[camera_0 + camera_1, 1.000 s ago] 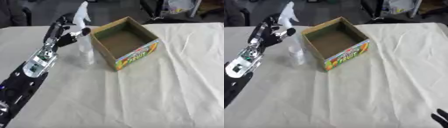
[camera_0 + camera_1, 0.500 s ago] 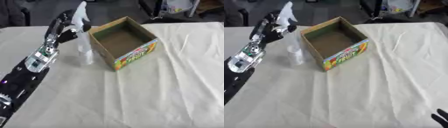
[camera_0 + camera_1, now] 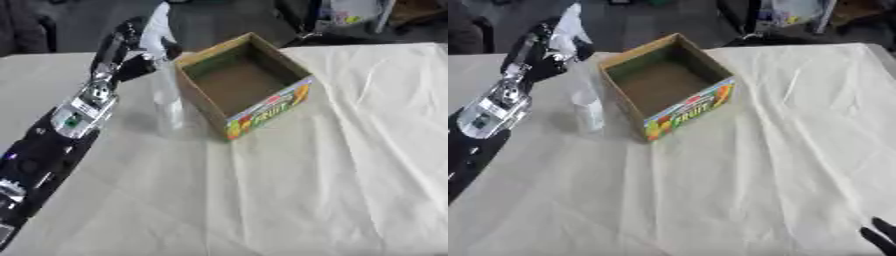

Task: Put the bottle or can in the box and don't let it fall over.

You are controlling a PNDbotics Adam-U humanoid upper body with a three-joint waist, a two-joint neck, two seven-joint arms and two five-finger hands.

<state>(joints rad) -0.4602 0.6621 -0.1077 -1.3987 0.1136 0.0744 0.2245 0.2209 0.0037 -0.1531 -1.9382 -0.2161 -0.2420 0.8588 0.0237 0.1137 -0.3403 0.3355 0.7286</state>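
1. Spray bottle (image 3: 166, 95) is standing upright, nozzle topmost, just left of the open box (image 3: 245, 90) on the table (image 3: 332, 190).
2. Left hand (image 3: 131, 47) is grasping its neck.
3. Right hand (image 3: 878, 239) is showing only in the right eye view; fingers unclear.

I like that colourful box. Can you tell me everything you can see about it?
The box is brown cardboard, open on top and looks empty inside. Its front side has bright fruit colours and the word FRUIT. It sits upright, turned cornerwise, on the cream cloth. A clear spray bottle stands just left of it; whether they touch is unclear.
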